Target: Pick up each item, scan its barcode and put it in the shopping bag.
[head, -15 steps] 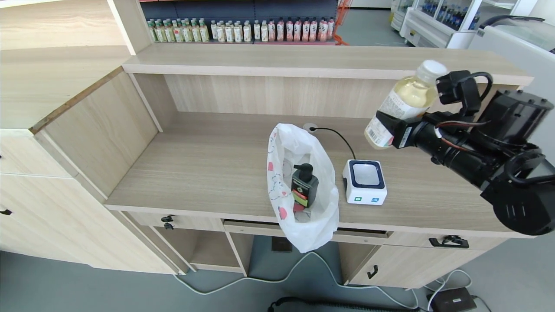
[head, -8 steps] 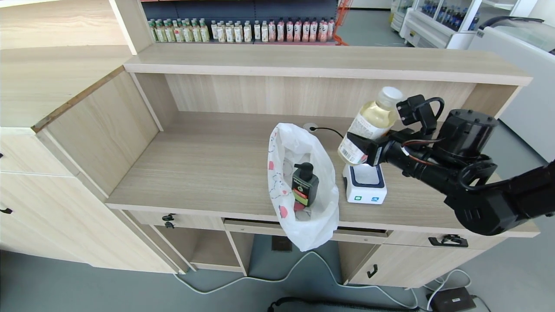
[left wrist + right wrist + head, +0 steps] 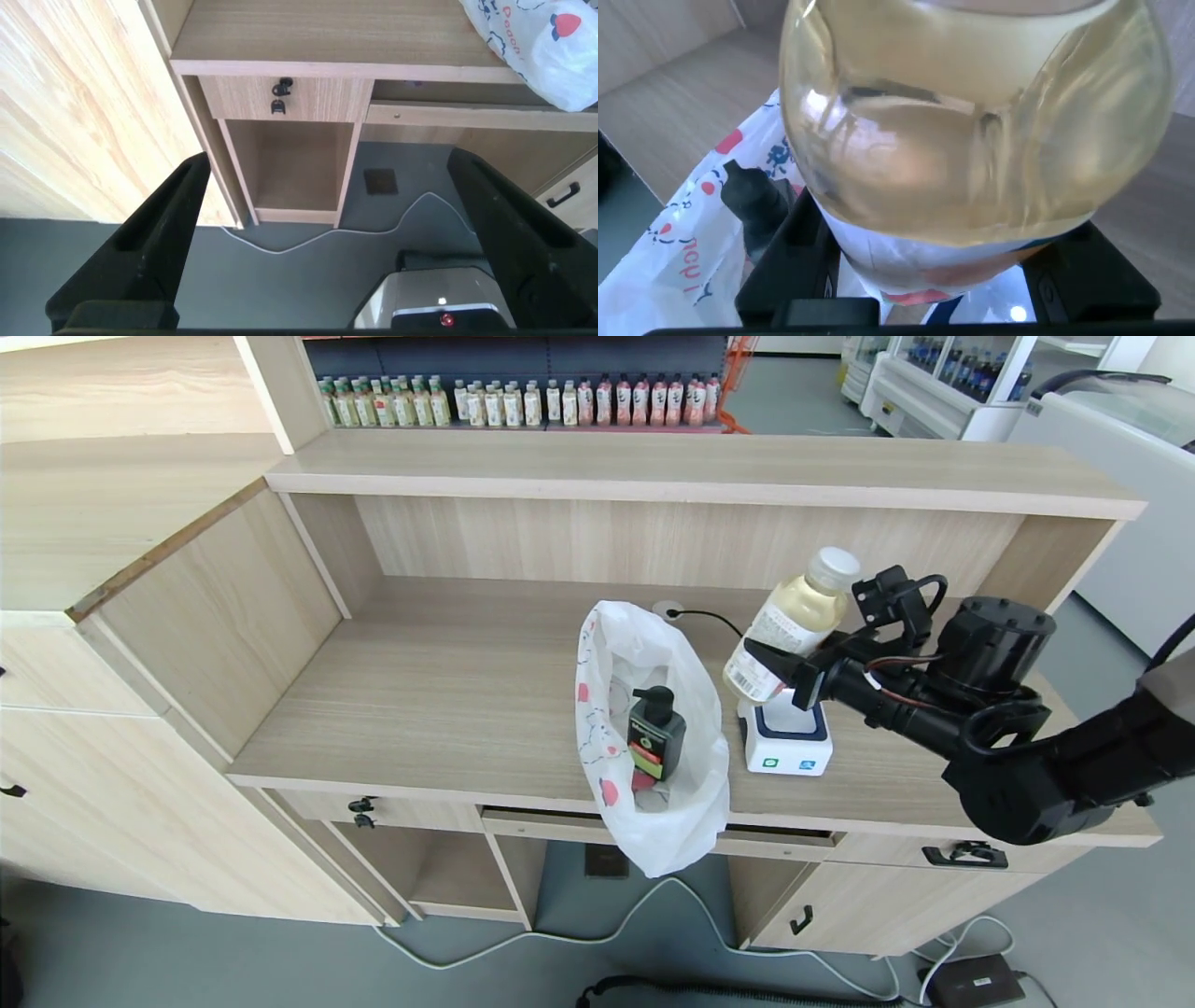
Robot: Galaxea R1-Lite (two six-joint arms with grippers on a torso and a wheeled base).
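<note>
Light wooden counter [image 3: 448,700]: white plastic shopping bag [image 3: 597,700] lay at its front edge, black pump bottle [image 3: 656,735] inside. White box-shaped scanner [image 3: 786,751] stood just right of the bag. Clear plastic drink bottle [image 3: 792,621] hung tilted above the scanner, in right gripper [image 3: 794,672].

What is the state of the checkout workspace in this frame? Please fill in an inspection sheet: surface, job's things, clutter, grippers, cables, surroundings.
Surface: wooden counter, recessed under a top ledge.
Job's things: bottle of pale drink held tilted over the scanner; white shopping bag open at the counter's front edge, its bottom hanging over; dark pump bottle upright inside it.
Clutter: nothing seen.
Grippers: right gripper shut on the bottle's lower part; left gripper open, low in front of the counter's cupboards.
Cables: black cable from a counter hole toward the scanner; white cable on the floor.
Surroundings: shelf of drink bottles behind; chillers at far right.
</note>
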